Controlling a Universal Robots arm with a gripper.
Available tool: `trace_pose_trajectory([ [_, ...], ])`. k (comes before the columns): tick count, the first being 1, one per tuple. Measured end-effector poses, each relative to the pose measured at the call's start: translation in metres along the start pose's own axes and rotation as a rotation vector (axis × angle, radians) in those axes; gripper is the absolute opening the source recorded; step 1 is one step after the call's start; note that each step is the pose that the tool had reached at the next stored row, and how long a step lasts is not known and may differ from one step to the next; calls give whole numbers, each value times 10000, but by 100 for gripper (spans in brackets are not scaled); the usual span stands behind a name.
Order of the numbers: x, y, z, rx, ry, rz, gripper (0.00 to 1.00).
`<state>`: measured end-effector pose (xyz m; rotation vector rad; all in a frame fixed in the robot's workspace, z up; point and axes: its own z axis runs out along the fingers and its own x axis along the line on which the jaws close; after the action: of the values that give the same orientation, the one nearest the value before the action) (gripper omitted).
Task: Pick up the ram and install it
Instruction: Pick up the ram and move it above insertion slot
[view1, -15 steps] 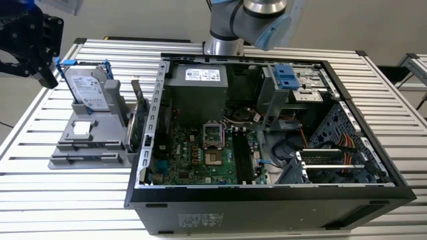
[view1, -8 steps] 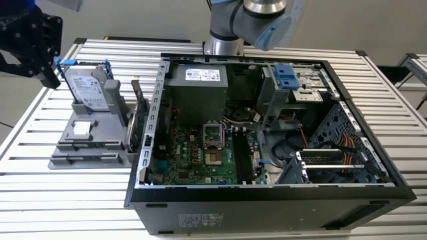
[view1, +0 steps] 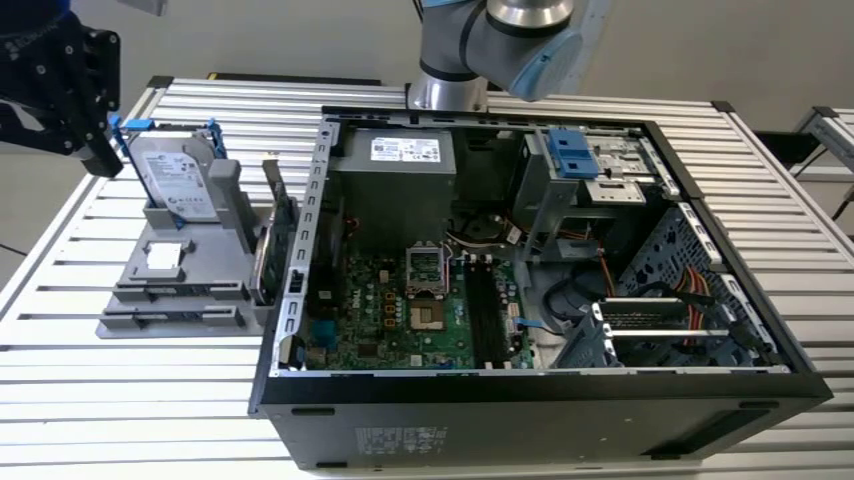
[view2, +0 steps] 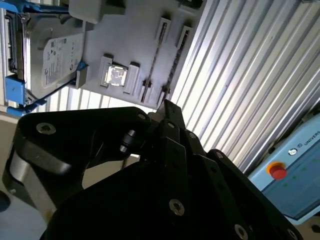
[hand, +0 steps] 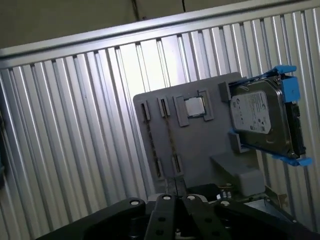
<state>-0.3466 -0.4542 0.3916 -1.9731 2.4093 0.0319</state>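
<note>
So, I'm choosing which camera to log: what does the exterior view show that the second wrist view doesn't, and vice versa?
Exterior view: the open computer case and its motherboard. Second wrist view: a pale-blue box with a red button. Both: the grey holder, the hard drive in its blue frame, the slatted table.

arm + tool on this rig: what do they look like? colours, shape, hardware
In the exterior view the arm is built from round silver-grey metal sections, with a light blue cap on the joint. The tool is matte black in both wrist views: flat, angular linkage plates stacked side by side and pinned with round silver bolt heads.
</note>
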Motion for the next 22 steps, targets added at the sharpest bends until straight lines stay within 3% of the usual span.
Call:
trace_pose_trajectory([
  [14, 0, 0, 4, -52, -5, -1840, 0],
  [22, 0, 0, 5, -80, -7, -2664, 0],
])
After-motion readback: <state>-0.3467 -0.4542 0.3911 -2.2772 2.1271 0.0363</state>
